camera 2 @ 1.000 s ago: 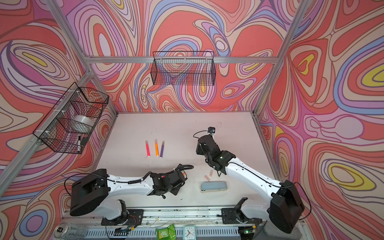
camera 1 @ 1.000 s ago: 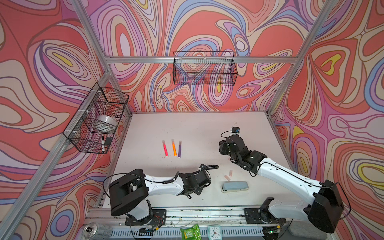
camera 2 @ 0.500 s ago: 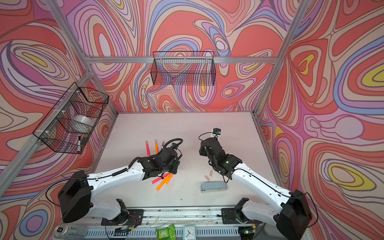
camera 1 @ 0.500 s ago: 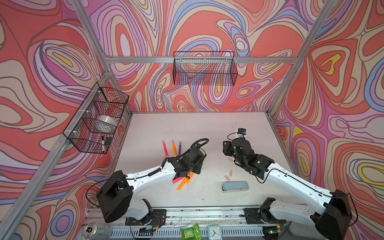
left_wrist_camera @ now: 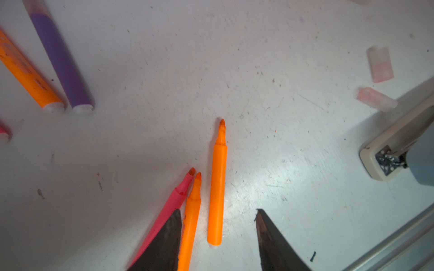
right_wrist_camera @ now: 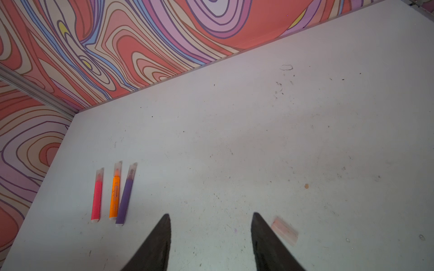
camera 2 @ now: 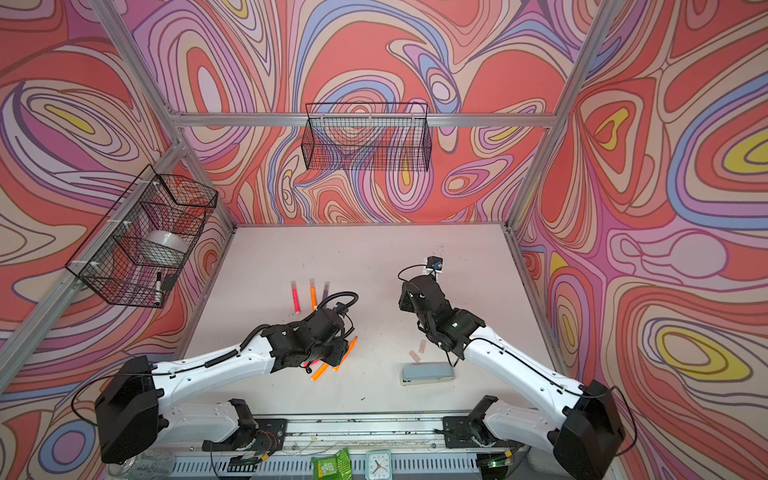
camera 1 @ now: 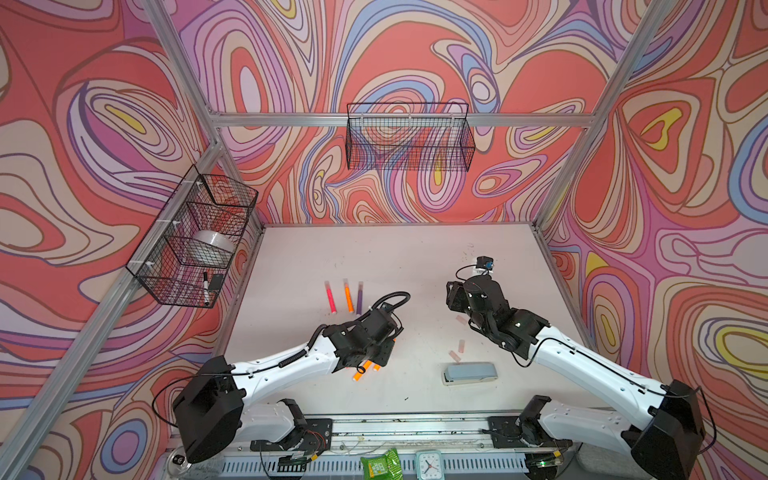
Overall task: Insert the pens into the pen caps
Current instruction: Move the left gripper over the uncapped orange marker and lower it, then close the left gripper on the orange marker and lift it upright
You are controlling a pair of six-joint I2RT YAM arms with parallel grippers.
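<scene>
The white table [camera 1: 415,249] carries everything. The left arm [camera 1: 282,365] reaches in from the front edge. Its left gripper [left_wrist_camera: 218,210] hangs low over the table left of centre, near the front, with jaws standing about half apart and holding nothing. The right arm [camera 1: 582,365] stretches in from the front-right corner. The right gripper [right_wrist_camera: 211,214] is held above the table right of the middle, its jaws likewise half parted and empty. A grey-blue stapler [camera 1: 469,372] lies near the front edge, right of centre. Three uncapped pens lie flat under the left gripper. The lone orange pen [left_wrist_camera: 217,194] has its blunt end between the two fingers. The second orange pen [left_wrist_camera: 191,225] lies just beside it along one finger, and the bare pink pen [left_wrist_camera: 172,208] lies close against that one, partly hidden by the finger. Farther back, left of centre, three capped pens lie side by side with caps toward the back edge: the capped pink pen [camera 1: 330,296], the capped orange pen [camera 1: 348,298] and the capped purple pen [camera 1: 360,297]. Two loose caps [camera 1: 461,345] [camera 1: 454,355] lie close together just behind the stapler. A third loose cap [camera 1: 461,320] lies farther back, beside the right arm.
</scene>
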